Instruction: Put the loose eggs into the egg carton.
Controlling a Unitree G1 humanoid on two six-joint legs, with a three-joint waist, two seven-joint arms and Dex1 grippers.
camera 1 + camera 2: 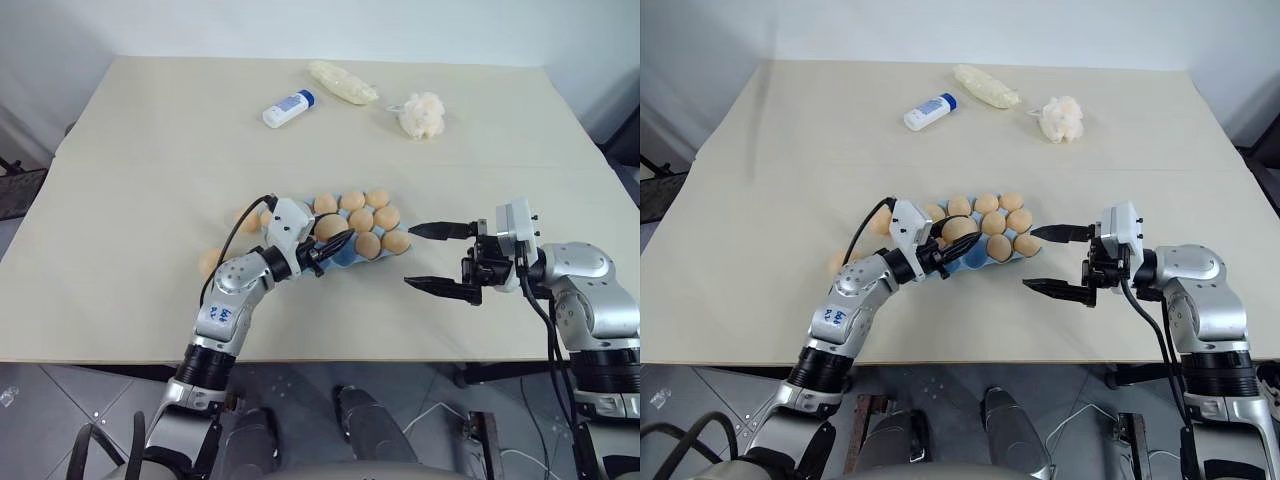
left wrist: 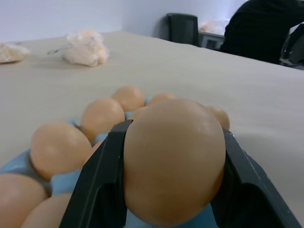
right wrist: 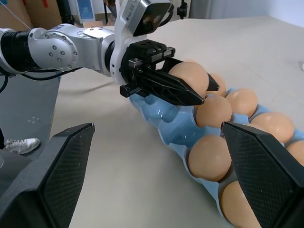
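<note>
From my seat I count the loose eggs first: two sit just beside the left end of the carton, partly hidden by the cable and wrist. The egg carton (image 3: pixel 166 124), light blue, rests near the middle of the table, somewhat toward the front edge. I make out about seven eggs (image 1: pixel 362 219) seated in its cups on the right half; the arm covers the rest, so I cannot give a sure total.

My left gripper (image 1: pixel 335 243) is clamped on one egg (image 2: pixel 173 159), its two black fingers (image 2: pixel 97 185) pressed against the egg's sides, holding it above the left part of the carton.

Along the back edge of the table lie one white bottle with a blue cap (image 1: pixel 288 109), one pale wrapped bundle (image 1: pixel 343 82) and one fluffy cream puff (image 1: pixel 422 115), side by side and well apart from the carton.

My right gripper (image 1: pixel 430 257) stands with its fingers spread wide, holding nothing, just to the right of the carton and pointing at it, not touching.
</note>
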